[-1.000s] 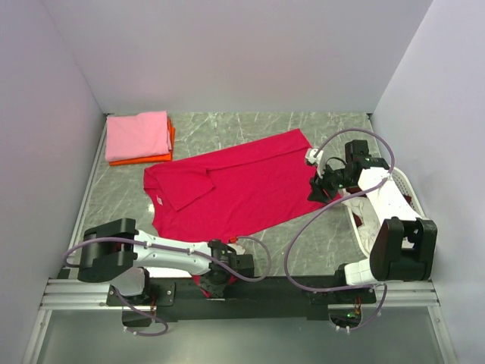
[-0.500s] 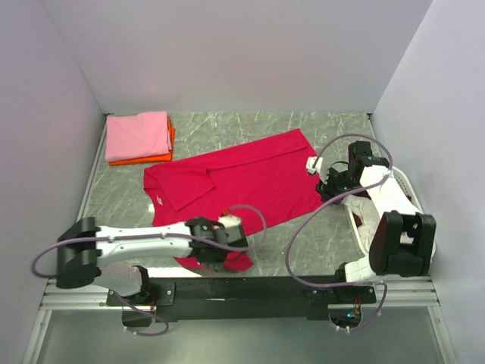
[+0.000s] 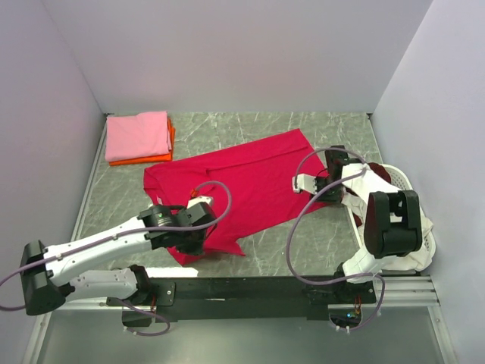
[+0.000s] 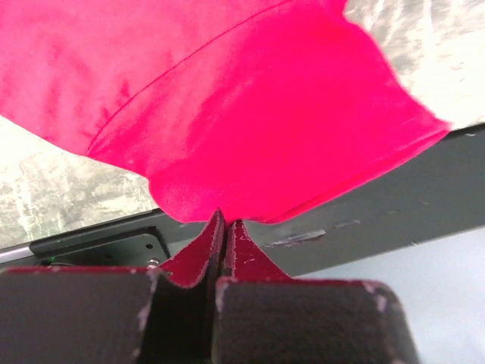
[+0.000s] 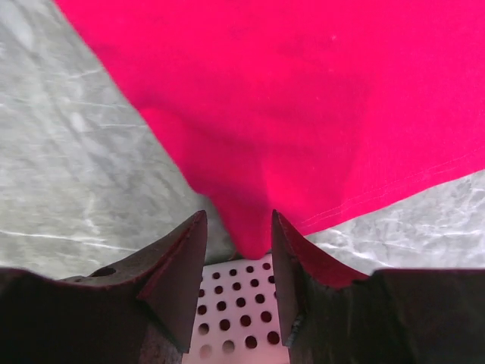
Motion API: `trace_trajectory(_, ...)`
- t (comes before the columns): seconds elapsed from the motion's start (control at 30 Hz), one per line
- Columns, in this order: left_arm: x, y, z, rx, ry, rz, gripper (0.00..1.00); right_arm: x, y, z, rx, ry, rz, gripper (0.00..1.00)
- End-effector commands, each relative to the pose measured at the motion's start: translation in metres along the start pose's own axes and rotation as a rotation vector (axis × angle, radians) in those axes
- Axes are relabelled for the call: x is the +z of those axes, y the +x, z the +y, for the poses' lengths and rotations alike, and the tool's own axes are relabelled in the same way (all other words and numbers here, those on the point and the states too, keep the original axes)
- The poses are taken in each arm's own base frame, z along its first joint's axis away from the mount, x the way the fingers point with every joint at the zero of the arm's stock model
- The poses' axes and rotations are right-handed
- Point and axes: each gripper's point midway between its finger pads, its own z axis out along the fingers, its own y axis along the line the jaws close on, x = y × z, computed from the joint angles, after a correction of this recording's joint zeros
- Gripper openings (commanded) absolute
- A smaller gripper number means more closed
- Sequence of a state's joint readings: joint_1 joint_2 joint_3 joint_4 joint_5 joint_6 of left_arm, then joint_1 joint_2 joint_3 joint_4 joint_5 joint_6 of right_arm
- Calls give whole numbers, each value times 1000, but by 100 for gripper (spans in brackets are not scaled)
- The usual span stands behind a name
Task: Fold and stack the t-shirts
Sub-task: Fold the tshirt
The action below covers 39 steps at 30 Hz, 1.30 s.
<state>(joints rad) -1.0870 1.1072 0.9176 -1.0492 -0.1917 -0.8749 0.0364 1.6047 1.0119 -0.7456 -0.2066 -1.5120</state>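
Observation:
A crimson red t-shirt [image 3: 242,178] lies spread across the middle of the marble table. My left gripper [image 3: 201,235] is shut on its near edge; in the left wrist view the closed tips [image 4: 225,220] pinch the hem of the red fabric [image 4: 250,114]. My right gripper [image 3: 318,189] is at the shirt's right corner. In the right wrist view its jaws [image 5: 239,227] stand open, with the tip of the red corner [image 5: 303,114] hanging between them, not clamped. A folded pink shirt [image 3: 138,133] lies on a folded orange one [image 3: 171,136] at the back left.
A white perforated plastic basket [image 3: 405,186] stands at the right edge with dark maroon fabric [image 3: 377,168] inside; its perforated wall shows under my right jaws [image 5: 235,318]. The black base rail [image 4: 424,197] runs along the near edge. Grey walls close in the left, back and right.
My left arm has swung from the near edge to the left and further in, carrying the shirt's near corner with it. My right gripper has moved left and down to the shirt's right corner.

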Motion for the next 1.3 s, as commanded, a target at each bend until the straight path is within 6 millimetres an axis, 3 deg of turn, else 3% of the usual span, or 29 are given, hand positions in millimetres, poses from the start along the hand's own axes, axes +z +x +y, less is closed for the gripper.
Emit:
trace_trajectory(0.0,-10,-2,-4,4,63,0,0,1,18,-13,-26,73,153,46)
trace_trajectory(0.23,-9,-7,-7,29,62,-6,0,1,30,-8,-100,63,288,45)
trace_trajectory(0.5,-7,-11,-6,15,79,-23,0,24,43,4,-104,-6,351,42)
trace_trajectory(0.67,-9,-18,-5,4,86,-40,0,35,41,4,-79,-17,325,35)
trace_trajectory(0.73,-13,-22,-5,5,84,-50,0,35,38,3,-70,-14,311,26)
trace_trajectory(0.87,-18,-33,-4,-7,80,-89,0,21,27,-11,-53,25,268,0)
trace_trajectory(1.0,-20,-44,-1,-13,60,-117,0,6,15,-29,-32,90,225,0)
trace_trajectory(1.27,-29,-85,12,-56,26,-227,0,-15,2,-67,31,205,187,0)
